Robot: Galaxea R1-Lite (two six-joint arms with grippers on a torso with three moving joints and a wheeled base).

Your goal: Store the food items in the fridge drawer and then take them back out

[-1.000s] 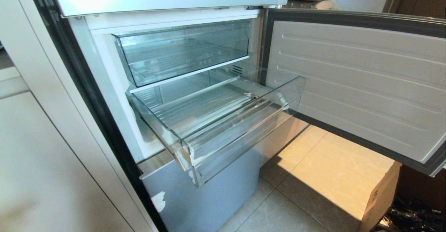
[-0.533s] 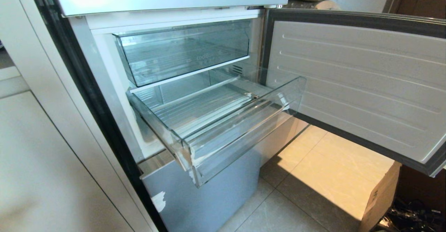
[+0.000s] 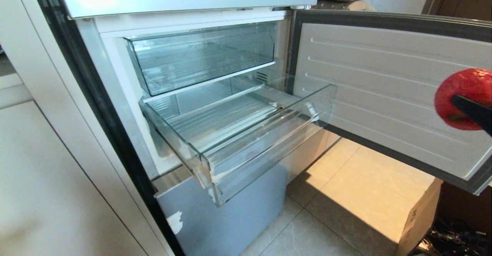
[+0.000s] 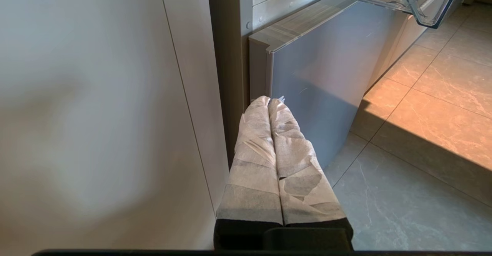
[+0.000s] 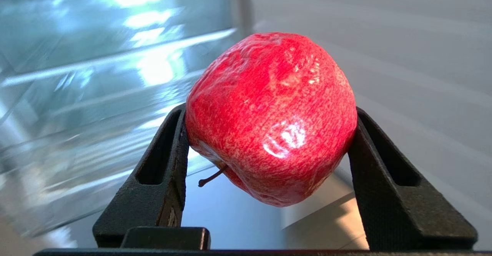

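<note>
Apple [image 3: 461,94] is now entering from the right, clenched in my right gripper [image 5: 269,148], heading toward the empty fridge drawer [image 3: 269,140]; storing is starting.

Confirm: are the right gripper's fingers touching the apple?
Touching. The right wrist view shows both black fingers of the right gripper pressed against opposite sides of the apple, which is held off any surface.

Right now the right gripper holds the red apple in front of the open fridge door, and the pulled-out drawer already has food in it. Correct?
Not quite. The right gripper does hold the red apple in front of the open fridge door, but the pulled-out drawer has no food in it; the head view shows only its bare ribbed floor.
</note>
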